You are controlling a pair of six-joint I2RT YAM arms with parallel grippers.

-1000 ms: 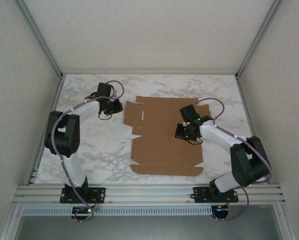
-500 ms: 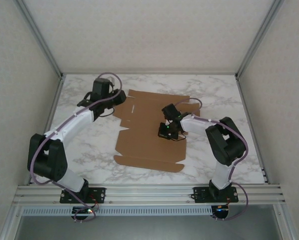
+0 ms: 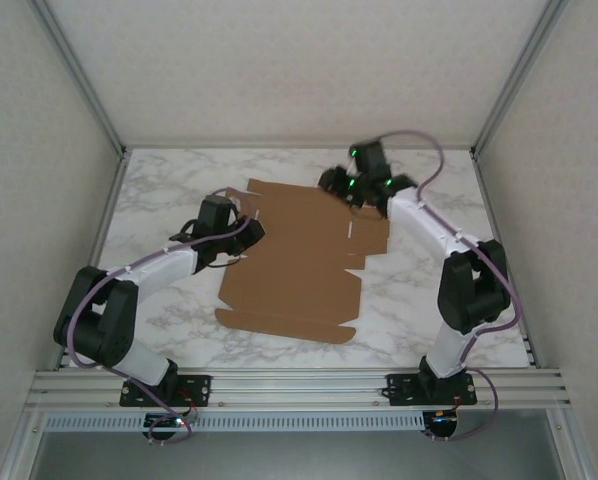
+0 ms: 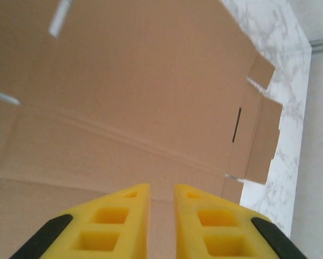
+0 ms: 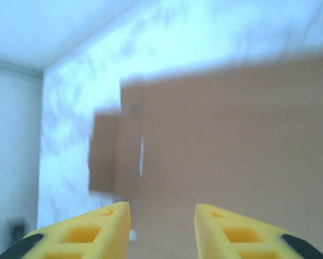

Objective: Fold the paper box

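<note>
The paper box (image 3: 299, 262) lies as a flat brown die-cut sheet in the middle of the marble table, slightly turned, with flaps and slots along its edges. My left gripper (image 3: 251, 228) hangs over the sheet's left edge. In the left wrist view its yellow fingers (image 4: 123, 216) stand a narrow gap apart with nothing between them, and the paper box (image 4: 140, 81) lies below. My right gripper (image 3: 331, 182) is at the sheet's far right corner. In the blurred right wrist view the right gripper (image 5: 162, 206) is open and empty above the paper box (image 5: 231, 135).
The marble table (image 3: 159, 190) is walled in by white panels on three sides, with aluminium posts at the back corners. A metal rail (image 3: 299, 382) at the near edge carries both arm bases. Bare marble lies left and right of the sheet.
The sheet has slid left and turned a little. My right gripper left the sheet's middle, went to its far right corner and opened. My left gripper came nearer, onto the sheet's left edge.
</note>
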